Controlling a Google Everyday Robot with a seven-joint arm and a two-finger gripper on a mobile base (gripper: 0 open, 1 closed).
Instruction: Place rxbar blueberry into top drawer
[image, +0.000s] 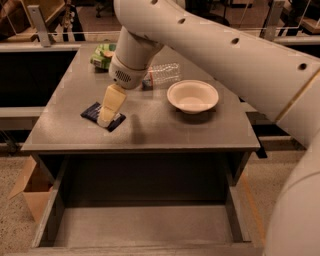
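The rxbar blueberry (93, 111), a small flat dark navy wrapper, lies on the left part of the grey desk top (165, 127). My gripper (106, 118) hangs from the white arm with its cream fingers pointing down right over the bar's right half, covering part of it. The top drawer (142, 225) is pulled out below the desk's front edge, showing a flat grey bottom with nothing in it.
A white bowl (192, 96) sits on the right of the desk. A clear plastic bottle (164, 74) lies behind the arm, and a green chip bag (101, 54) at the back left. A brown cardboard box (31, 192) stands on the floor at the left.
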